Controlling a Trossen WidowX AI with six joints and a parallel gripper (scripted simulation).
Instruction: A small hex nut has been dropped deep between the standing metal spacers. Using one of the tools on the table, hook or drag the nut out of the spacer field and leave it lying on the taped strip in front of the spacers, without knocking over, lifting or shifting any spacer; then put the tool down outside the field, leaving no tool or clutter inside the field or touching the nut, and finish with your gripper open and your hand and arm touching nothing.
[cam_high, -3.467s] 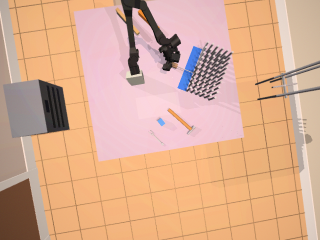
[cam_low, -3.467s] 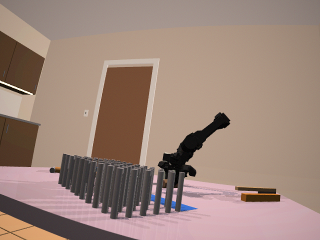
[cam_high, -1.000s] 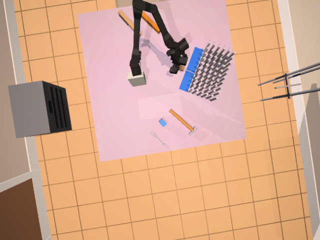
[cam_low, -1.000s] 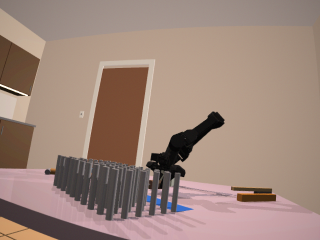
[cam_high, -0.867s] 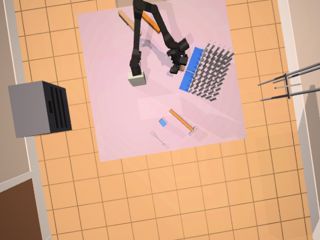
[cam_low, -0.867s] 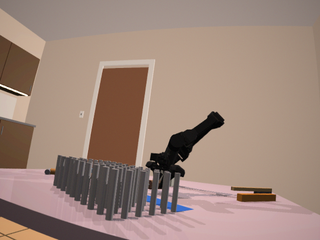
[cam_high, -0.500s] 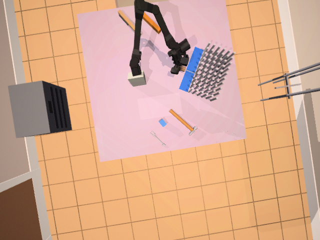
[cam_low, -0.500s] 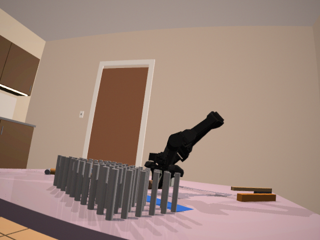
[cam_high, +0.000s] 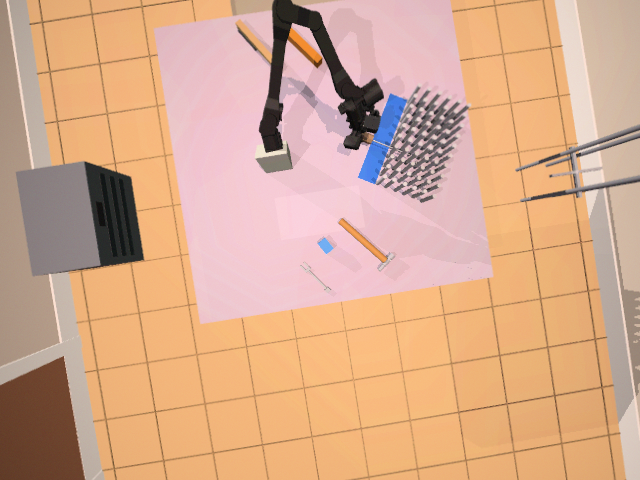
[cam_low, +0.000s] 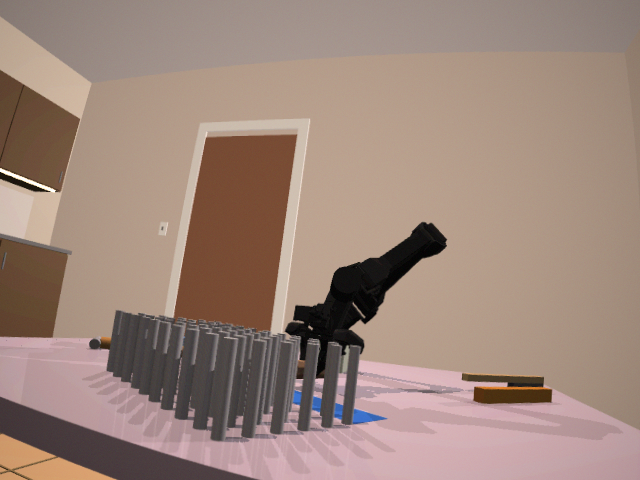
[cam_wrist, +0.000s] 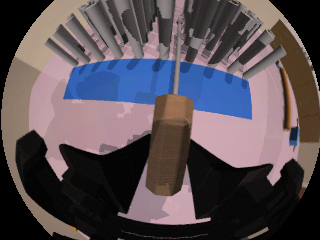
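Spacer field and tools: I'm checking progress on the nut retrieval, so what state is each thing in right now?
Gripper: shut on the hook tool's wooden handle.
Hook tool: held low, thin rod reaching over the strip into the spacers.
Spacers: all upright.
Taped strip: no nut visible on it.
Hammer: lying flat, untouched.
Small wrench: lying flat.

Beige walls (cam_low: 465, 155), brown door (cam_low: 237, 227) — orange tiled floor (cam_high: 361, 403), grey cabinet (cam_high: 56, 217).
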